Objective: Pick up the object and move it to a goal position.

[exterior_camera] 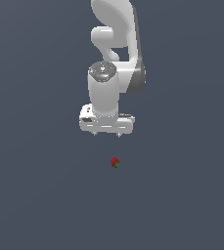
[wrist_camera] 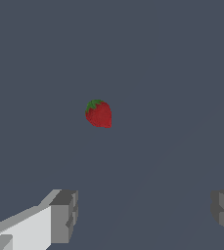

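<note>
Exterior view: my arm (exterior_camera: 114,53) reaches down from the top edge of the frame, white, with a grey band on its side toward the exterior view's right. Its wrist points downward and ends in the gripper (exterior_camera: 107,134), whose two short fingertips show just under the white hand body. No desk edge or corner is visible in either view, so I cannot place anything by them; the surface (exterior_camera: 35,195) is a uniform dark grey-blue.

The object (exterior_camera: 115,162), a tiny red lump with a small green part, sits below the gripper in this view, slightly toward the exterior view's right, and apart from it. It is far smaller than the hand.

Wrist view: I see the object (wrist_camera: 99,113) as a strawberry-like shape, red body with a green cap, lying alone on the surface. Two grey fingers (wrist_camera: 64,217) stand wide apart at opposite sides of the frame, with bare surface between them. The jaws are spread fully or nearly so and grip nothing; the object is clear of both fingers.
</note>
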{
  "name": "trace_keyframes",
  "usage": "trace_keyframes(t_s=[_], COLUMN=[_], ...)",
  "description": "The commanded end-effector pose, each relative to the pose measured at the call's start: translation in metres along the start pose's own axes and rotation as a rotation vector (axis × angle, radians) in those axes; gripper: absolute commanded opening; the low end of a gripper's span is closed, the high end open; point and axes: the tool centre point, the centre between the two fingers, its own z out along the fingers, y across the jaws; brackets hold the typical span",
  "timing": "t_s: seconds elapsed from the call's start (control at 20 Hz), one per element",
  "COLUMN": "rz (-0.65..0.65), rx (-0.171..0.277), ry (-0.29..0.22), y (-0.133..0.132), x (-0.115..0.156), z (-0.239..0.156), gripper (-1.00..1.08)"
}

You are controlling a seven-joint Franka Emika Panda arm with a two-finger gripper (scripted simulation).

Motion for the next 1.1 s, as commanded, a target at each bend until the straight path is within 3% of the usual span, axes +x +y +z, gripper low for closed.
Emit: trace_keyframes(t_s=[0.0, 0.45, 1.05], rz=[0.000, -0.088, -0.080], rx=[0.000, 0.002, 0.001], ry=[0.000, 0.008, 0.008], y=[0.000, -0.028, -0.030], x=[0.000, 0.002, 0.015], z=[0.000, -0.004, 0.010], gripper=[1.00, 1.00, 1.00])
